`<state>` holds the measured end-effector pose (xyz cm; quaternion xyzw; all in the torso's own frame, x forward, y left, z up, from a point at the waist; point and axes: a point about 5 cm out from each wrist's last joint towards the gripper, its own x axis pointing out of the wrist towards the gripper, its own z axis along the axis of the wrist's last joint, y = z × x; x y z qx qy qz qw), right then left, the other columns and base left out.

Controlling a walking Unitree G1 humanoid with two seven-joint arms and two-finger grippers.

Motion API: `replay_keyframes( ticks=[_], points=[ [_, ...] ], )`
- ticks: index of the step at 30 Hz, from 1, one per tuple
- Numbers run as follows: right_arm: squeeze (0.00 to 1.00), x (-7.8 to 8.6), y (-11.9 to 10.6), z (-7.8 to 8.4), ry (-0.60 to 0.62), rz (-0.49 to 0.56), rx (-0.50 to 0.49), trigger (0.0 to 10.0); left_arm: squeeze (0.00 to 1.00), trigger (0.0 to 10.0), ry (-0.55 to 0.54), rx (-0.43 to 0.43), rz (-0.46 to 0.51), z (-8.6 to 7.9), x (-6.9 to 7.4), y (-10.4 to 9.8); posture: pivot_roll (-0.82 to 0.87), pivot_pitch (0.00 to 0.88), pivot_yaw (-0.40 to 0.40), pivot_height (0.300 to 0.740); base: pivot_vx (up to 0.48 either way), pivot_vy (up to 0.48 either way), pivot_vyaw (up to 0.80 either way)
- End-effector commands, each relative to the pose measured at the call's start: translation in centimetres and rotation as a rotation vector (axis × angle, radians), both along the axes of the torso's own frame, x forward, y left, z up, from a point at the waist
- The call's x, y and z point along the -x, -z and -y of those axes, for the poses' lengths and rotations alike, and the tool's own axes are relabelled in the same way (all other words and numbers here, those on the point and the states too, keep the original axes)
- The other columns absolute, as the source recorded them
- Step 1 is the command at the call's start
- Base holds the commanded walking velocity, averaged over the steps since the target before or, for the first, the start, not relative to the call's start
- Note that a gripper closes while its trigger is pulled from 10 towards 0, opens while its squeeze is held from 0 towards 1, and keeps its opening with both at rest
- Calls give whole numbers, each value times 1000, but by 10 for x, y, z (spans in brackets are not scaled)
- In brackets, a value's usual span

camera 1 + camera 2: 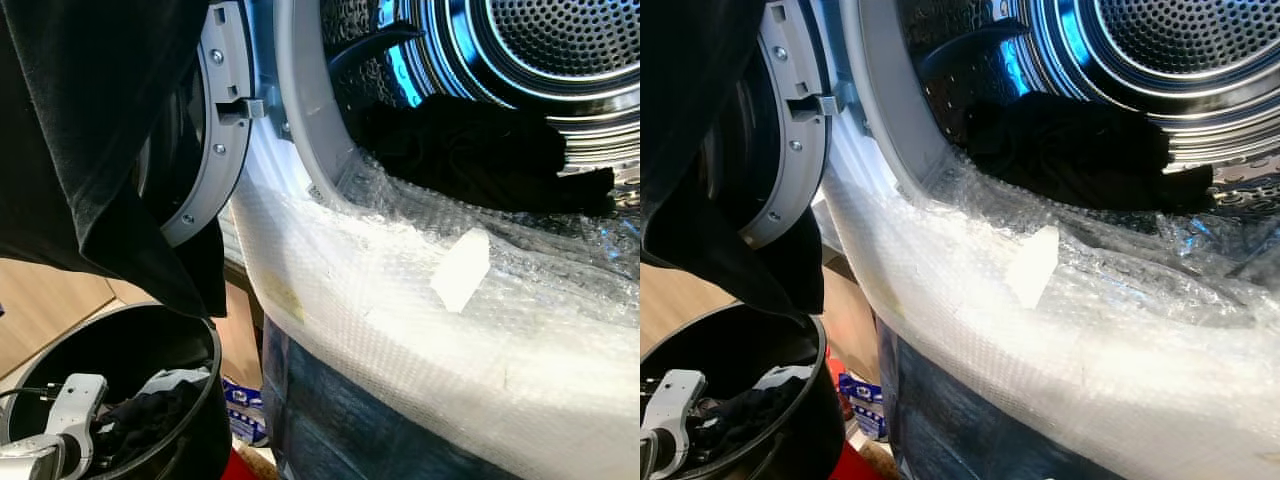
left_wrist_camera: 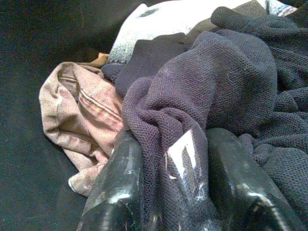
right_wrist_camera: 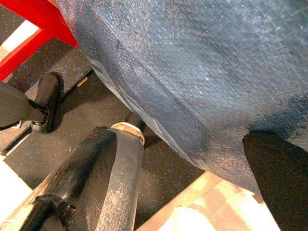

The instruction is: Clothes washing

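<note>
The left gripper is down inside the black basket. Its two fingers pinch a fold of the dark purple knit cloth, which bunches up right between them and beyond. A pink cloth lies just beside the gripper. More dark clothes sit in the washer drum, well apart. The right gripper hangs low by the floor, fingers spread wide.

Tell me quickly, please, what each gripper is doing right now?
Left gripper: closed on a dark knit garment in the black basket.
Right gripper: open, holding nothing, low beside the washer front.
</note>
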<state>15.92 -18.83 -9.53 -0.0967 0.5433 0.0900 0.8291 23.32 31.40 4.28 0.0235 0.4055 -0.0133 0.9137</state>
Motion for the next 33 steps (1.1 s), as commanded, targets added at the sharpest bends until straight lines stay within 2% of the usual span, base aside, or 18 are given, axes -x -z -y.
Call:
replay_keyframes(
  ticks=[1, 10, 19, 22, 27, 29, 30, 31, 33],
  points=[
    [0, 0, 0, 0, 0, -3, -2, 10000, 0, 0, -10, 26, -74, 6, 12, 19, 53, 73, -56, 740, 0, 0, 0],
    [0, 0, 0, -2, -1, -5, -7, 10000, 0, 0, -24, 29, -55, 6, 16, 16, 57, 74, -57, 740, 0, 0, 0],
    [0, 2, 1, -4, -15, -13, -8, 10000, 0, 0, -78, 2, 28, -4, 18, -3, 74, 66, -57, 740, 0, 0, 0],
    [0, 2, 1, -5, -17, -13, -9, 10000, 0, 0, -90, 0, 88, -8, 17, -19, 71, 63, -54, 740, 0, 0, 0],
    [0, 0, 1, -5, -20, -7, -7, 10000, 0, 0, -20, -32, 206, -4, 8, -58, 78, 57, -56, 740, 0, 0, 0],
    [0, -1, 0, -6, -25, -7, -8, 10000, 0, 0, 0, -45, 256, -1, 2, -74, 78, 57, -56, 740, 0, 0, 0],
    [0, -1, 0, -6, -25, -6, -9, 10000, 0, 0, 39, -48, 308, 4, -5, -92, 79, 54, -56, 740, 0, 0, 0],
    [0, -1, 0, -6, -25, -6, -9, 10000, 0, 0, 39, -48, 308, 4, -5, -92, 79, 54, -56, 740, 0, 0, 0],
    [0, -2, 0, -7, -24, -5, -12, 10000, 0, 0, 95, -41, 369, 13, -12, -110, 79, 54, -56, 740, 0, 0, 0]
  ],
)
